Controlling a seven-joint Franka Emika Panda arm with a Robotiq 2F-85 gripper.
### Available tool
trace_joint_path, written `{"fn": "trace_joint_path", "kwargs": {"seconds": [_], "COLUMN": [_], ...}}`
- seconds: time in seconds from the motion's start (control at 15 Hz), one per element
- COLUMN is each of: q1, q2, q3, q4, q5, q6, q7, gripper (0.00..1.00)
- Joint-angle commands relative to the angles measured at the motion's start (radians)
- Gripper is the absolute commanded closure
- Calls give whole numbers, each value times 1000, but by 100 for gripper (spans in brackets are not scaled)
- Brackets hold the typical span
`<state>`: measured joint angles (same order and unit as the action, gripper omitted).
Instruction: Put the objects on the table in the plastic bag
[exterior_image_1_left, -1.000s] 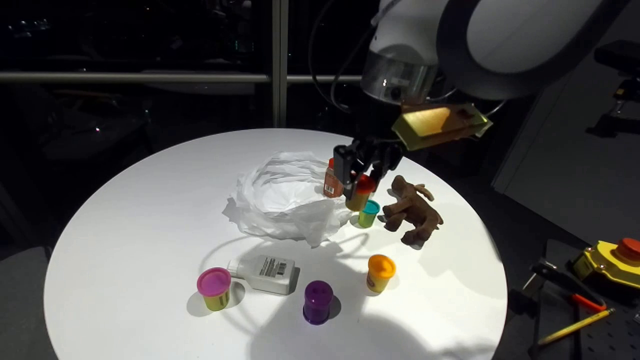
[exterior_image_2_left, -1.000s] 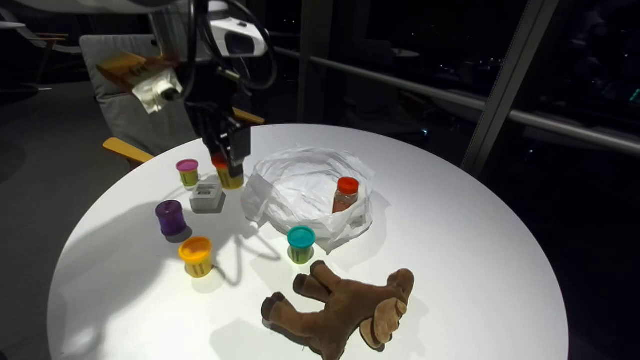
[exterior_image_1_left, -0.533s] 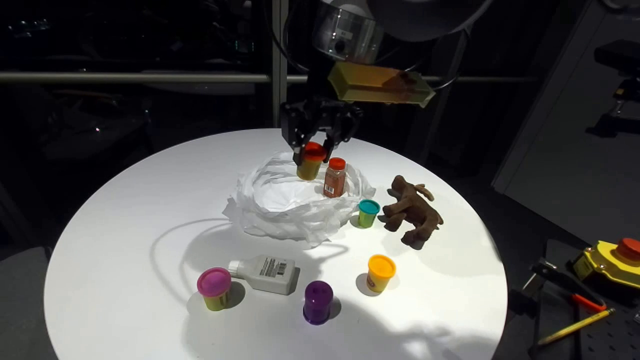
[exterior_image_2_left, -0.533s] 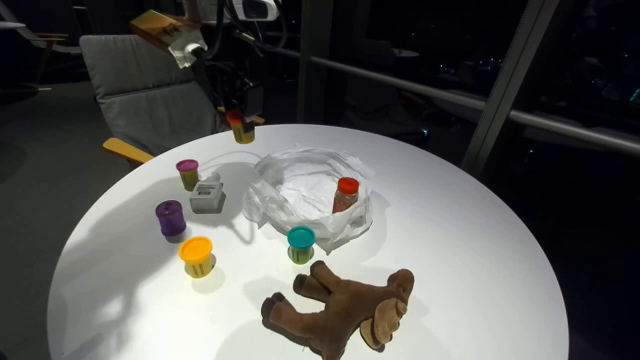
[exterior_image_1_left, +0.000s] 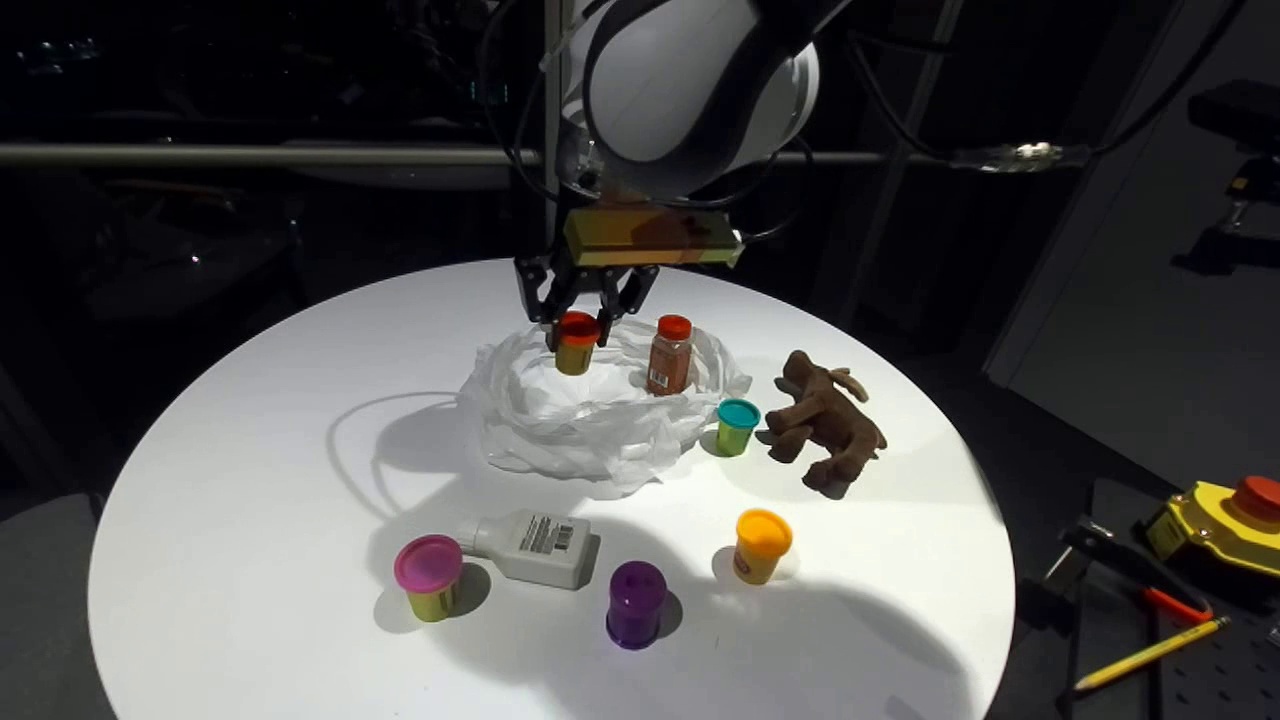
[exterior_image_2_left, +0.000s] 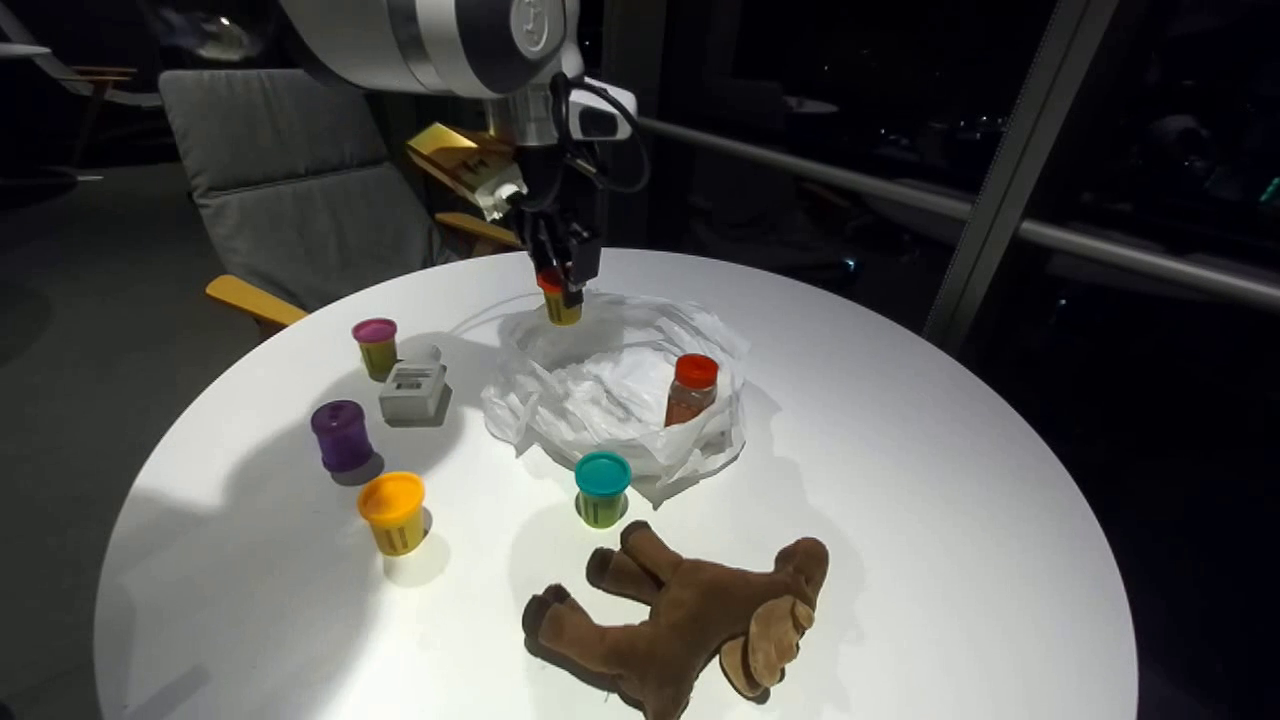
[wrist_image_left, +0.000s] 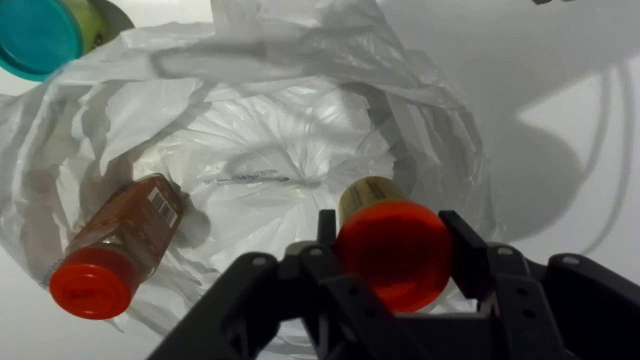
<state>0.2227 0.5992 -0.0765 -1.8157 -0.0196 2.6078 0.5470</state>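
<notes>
Lounge-like room: grey armchair (exterior_image_2_left: 280, 185) with wooden armrests (exterior_image_2_left: 255, 298), round white table (exterior_image_2_left: 900, 480), large dark windows (exterior_image_2_left: 830, 90).

White arm (exterior_image_1_left: 660, 80) overhead, black pincer (exterior_image_1_left: 578, 336) pointing down, jaws clamped

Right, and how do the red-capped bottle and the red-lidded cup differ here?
The red-capped bottle sits in the plastic bag; the red-lidded cup is gripped by the hand above the bag.
The bottle's body is clear near the top and reddish-brown below; the cup's is yellow.
The bottle is longer for its width; the cup is squatter.
Both have red tops.
</notes>
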Motion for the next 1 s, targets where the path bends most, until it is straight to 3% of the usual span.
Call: {"fn": "trace_joint_path", "kwargs": {"seconds": [0.0, 0.4, 0.87, 0.93], "q1": [3, -21, -70, -76], "q2": [153, 311, 414, 421], "q3": [-36, -50, -49, -49], "q4": [206, 395, 538, 550], "q5": [7, 23, 57, 59], "q6": [-61, -146, -140, -150], "q7": [33, 33, 29, 26], "gripper": [72, 72, 72, 64]}}
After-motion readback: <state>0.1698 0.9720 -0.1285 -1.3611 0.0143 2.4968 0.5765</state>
